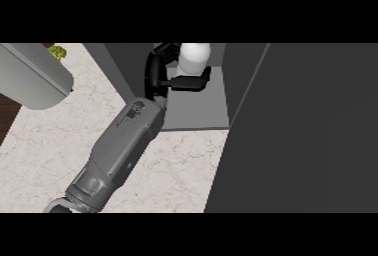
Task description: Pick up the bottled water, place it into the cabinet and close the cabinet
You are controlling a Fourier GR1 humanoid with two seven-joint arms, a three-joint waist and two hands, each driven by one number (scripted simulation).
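- My left hand (166, 67) is inside the cabinet (196, 112), with fingers and thumb curled round the bottled water (193, 57), which stands upright deep inside it.
- The dark cabinet door (295, 125) stands open, filling the right side just beside the bottle.
- The cabinet's left wall (111, 70) runs close along my wrist.
- The marble counter (44, 145) lies open under my forearm.
- A grey rounded object (29, 75) and a green plant (57, 51) sit far left.
- One bottle, one door.

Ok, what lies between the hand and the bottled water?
Nothing: in the head view the left hand is curled round the bottled water inside the cabinet.
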